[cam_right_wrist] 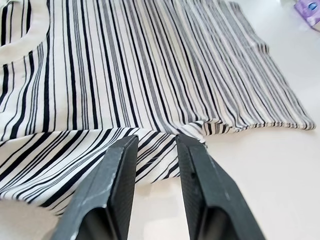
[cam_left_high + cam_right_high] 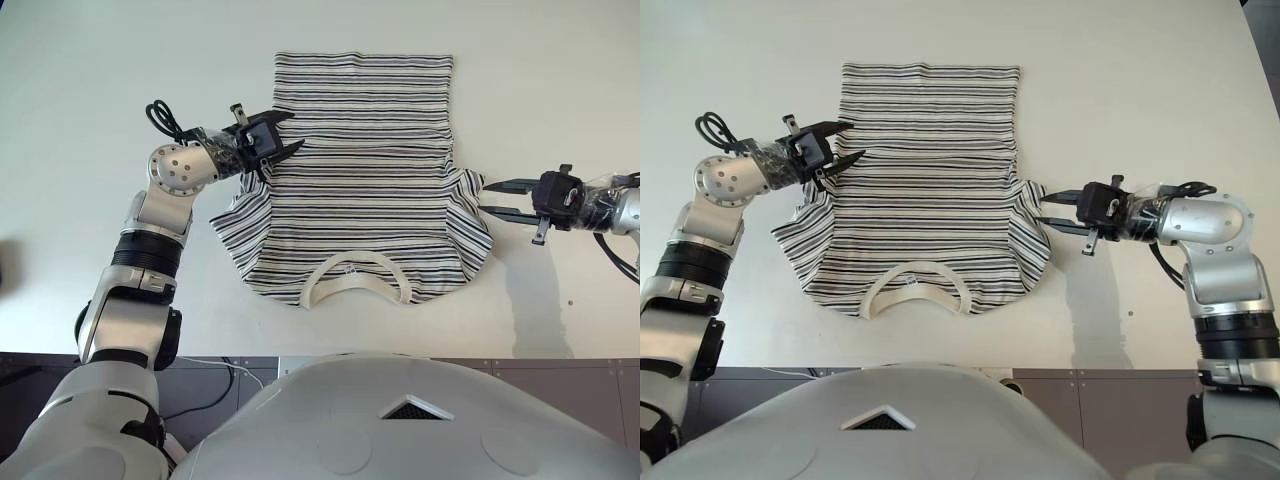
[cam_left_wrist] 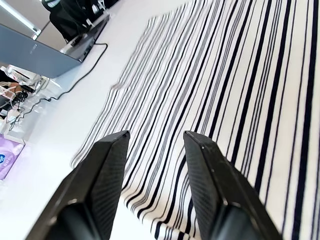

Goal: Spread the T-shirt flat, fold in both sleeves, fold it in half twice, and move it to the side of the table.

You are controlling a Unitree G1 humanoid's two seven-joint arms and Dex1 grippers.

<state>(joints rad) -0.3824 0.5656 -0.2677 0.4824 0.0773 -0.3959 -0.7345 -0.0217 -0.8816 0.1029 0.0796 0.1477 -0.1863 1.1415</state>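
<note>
A black-and-white striped T-shirt (image 2: 365, 170) lies spread on the white table (image 2: 90, 90), its white collar (image 2: 355, 280) toward the near edge and its hem at the far side. Both sleeves are bunched against the body. My left gripper (image 2: 283, 133) hovers open over the shirt's left edge near the left sleeve (image 2: 245, 225). My right gripper (image 2: 1052, 209) is open, its tips at the edge of the right sleeve (image 2: 1032, 215). The left wrist view has the open fingers (image 3: 107, 175) above striped cloth (image 3: 235, 95). In the right wrist view the fingers (image 1: 120, 190) sit just over the sleeve's edge (image 1: 150, 150).
Bare white tabletop surrounds the shirt on all sides. The table's near edge (image 2: 250, 355) runs below the collar, with cables on the floor beyond it. A grey desk with dark equipment (image 3: 75, 20) stands past the table's far end.
</note>
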